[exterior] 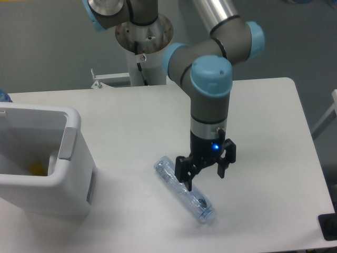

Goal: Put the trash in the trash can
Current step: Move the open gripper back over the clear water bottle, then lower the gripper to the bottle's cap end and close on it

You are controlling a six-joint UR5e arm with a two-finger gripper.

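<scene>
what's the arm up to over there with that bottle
The arm is clearing trash into the trash can at the left of the table. Its gripper hangs open just over the middle of the crushed plastic bottle, which lies flat on the table, not yet gripped. One finger is in front of the bottle and the other is off to its right. Something small and yellowish already sits inside the can.

My tool (205,175) hangs over the crushed clear bottle (184,190), jaws spread, one finger (188,181) in front of the bottle's middle, the other off to its right. The bottle lies slantwise on the white counter (253,132). The white trash can (71,158) stands at the counter's left edge, well apart.
</scene>
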